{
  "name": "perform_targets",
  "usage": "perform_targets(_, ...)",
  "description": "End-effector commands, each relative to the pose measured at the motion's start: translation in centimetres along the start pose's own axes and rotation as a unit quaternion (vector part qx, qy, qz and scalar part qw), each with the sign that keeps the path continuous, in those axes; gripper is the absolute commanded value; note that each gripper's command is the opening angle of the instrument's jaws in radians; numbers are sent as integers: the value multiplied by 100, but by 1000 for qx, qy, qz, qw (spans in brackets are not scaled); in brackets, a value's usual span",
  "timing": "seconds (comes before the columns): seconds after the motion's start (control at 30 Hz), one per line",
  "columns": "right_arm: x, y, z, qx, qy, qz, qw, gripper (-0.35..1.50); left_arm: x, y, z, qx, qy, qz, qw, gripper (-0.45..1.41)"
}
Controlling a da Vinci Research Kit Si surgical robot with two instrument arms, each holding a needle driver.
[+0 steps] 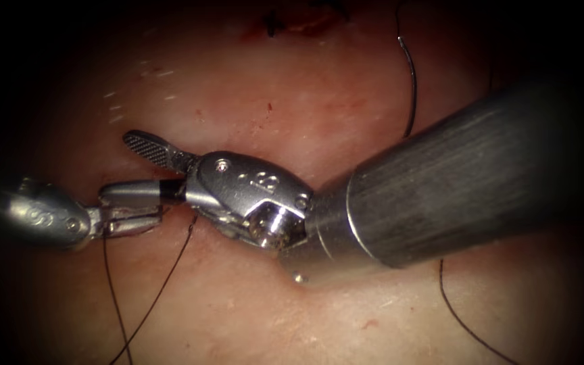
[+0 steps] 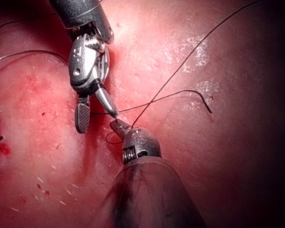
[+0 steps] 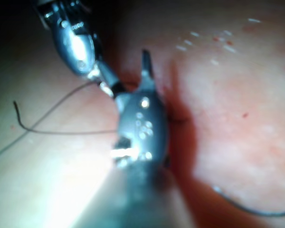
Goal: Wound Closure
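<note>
My right tool (image 1: 115,166) reaches in from the right with its jaws open, one raised and one lying against the left tool's tip. It holds nothing. The left tool (image 1: 153,217) comes in low from the left, shut on the dark thread (image 1: 163,287), which trails toward the camera in two strands. In the left wrist view the left tool (image 2: 117,124) pinches the thread beside a small loop, with the right tool (image 2: 99,122) just above it. Neither tool holds a needle. A thin dark curve (image 1: 411,84) lies on the tissue at right; needle or thread, I cannot tell.
The stitched cut (image 1: 299,23) with red fluid lies at the far edge of the tissue (image 1: 292,115). A cut thread end (image 2: 210,110) rests loose on the tissue. Another thread strand (image 1: 464,324) runs under the right tool's thick shaft (image 1: 468,176).
</note>
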Motion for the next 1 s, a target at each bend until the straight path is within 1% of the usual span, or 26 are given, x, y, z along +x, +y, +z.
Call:
perform_targets(0.03,-7,-12,4,8,0,4,1000,101,0,16,8,-1,2,-4,1000,-45)
perform_targets(0.13,-5,-14,4,24,3,5,1000,101,-6,14,8,-1,2,-2,1000,-45)
perform_targets(0.23,-8,-15,4,39,5,13,999,99,-4,12,9,-2,2,-2,1000,-45)
perform_targets(0.27,-11,-15,4,54,0,15,998,99,-3,11,10,-2,2,-3,1000,-45)
perform_targets(0.37,-18,-13,2,81,-11,13,997,94,2,10,9,-3,2,-5,1000,-30)
perform_targets(0.47,-23,-10,-2,103,-33,13,994,89,8,11,3,-7,2,-7,1000,-27)
perform_targets(0.5,-24,-9,-3,108,-40,12,993,89,11,12,0,-9,2,-8,1000,-20)
perform_targets(0.6,-25,-5,-7,126,-53,12,991,89,19,15,-8,-11,3,-11,1000,-11)
perform_targets(0.7,-20,0,-13,168,-69,3,983,89,26,18,-11,-14,4,-17,1000,0)
perform_targets(0.73,-17,2,-15,191,-75,-4,979,88,27,19,-12,-14,4,-17,1000,4)
perform_targets(0.83,-8,9,-18,228,-96,-33,968,86,26,20,-12,-15,4,-16,1000,14)
perform_targets(0.93,3,20,-16,271,-106,-93,952,86,23,22,-9,-15,5,-14,1000,15)
perform_targets(1.0,9,24,-13,293,-104,-114,944,88,21,23,-5,-17,6,-12,1000,15)
